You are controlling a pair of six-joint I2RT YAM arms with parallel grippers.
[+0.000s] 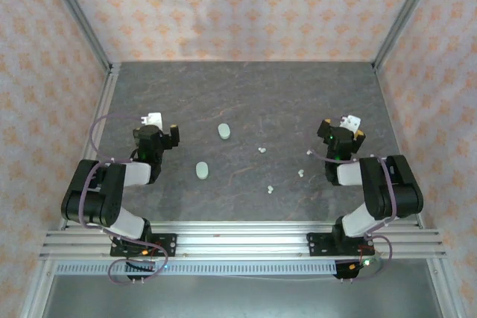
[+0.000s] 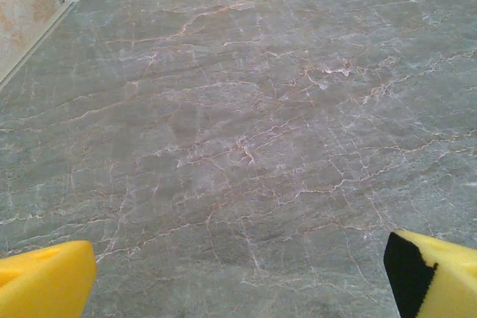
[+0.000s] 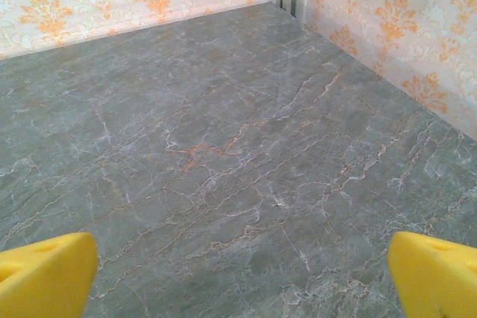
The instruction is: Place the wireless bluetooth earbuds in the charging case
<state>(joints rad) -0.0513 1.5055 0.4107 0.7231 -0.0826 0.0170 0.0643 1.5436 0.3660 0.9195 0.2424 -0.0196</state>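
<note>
Left gripper (image 2: 238,281) and right gripper (image 3: 240,277): jaws far apart on both, nothing held, each over bare table (image 1: 261,87). Four earbuds (image 1: 301,173) lie loose on the table between the grippers, all nearer the right gripper: two close to its left side, two further left. Two pale green cases (image 1: 224,131) lie right of the left gripper, apart from every earbud; any marking on them is too small to read.

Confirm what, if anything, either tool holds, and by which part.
Nothing held: left tool and right tool stand open over grey marbled tabletop; tiny whitish earbuds and pale green oval cases lie untouched between them.
</note>
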